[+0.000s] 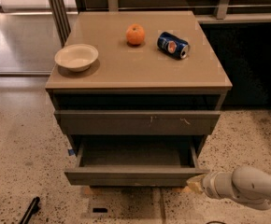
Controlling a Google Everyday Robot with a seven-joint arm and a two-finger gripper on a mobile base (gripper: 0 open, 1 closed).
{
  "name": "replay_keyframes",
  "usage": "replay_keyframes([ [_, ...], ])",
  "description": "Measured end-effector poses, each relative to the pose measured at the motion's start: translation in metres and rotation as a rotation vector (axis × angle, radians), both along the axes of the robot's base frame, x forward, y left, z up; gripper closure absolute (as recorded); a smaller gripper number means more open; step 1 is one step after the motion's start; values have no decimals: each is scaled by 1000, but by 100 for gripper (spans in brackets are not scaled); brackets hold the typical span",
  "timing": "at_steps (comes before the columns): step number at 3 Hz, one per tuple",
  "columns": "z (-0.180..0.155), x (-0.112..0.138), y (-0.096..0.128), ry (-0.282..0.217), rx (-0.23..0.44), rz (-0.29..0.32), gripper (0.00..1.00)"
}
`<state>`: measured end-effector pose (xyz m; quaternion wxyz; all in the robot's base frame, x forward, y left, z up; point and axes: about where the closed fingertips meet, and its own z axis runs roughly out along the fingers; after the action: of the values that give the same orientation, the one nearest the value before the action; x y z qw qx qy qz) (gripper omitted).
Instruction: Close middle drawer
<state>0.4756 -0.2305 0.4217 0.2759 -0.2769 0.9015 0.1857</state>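
Middle drawer point(135, 176) is pulled partway out of the cabinet, with its grey box interior exposed. Plain flat front, no handle, so closing it most likely means pushing on the front face rather than gripping anything.

The claw point(195, 185) sits at the drawer's right front corner, at or just beside the end of the front panel. Contact is unclear, and I can't tell whether the claw is open or closed. The white arm point(247, 189) comes in low from the right of the drawer, roughly level with the front. That placement probably puts the claw tip against the panel for a push inward. An off-centre push at the corner could skew the drawer on its runners.

The scratched drawer front point(138, 122) is directly above the middle drawer and looks close to shut. It is not the target.

Tabletop point(135, 71), above the drawer, carries three things:
- a white bowl point(76, 56) above the drawer's left end
- an orange point(135, 34) above its middle
- a blue can point(173, 45) on its side, above the right part

All three are well apart from the claw and out of the push path. The job isn't done, and a good stretch of travel remains.
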Motion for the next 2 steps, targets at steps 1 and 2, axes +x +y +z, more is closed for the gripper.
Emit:
replay_keyframes([
  [1,15,25,-4,-76,-49,-22,100],
  [2,29,51,-9,-129,-109,-26,100],
])
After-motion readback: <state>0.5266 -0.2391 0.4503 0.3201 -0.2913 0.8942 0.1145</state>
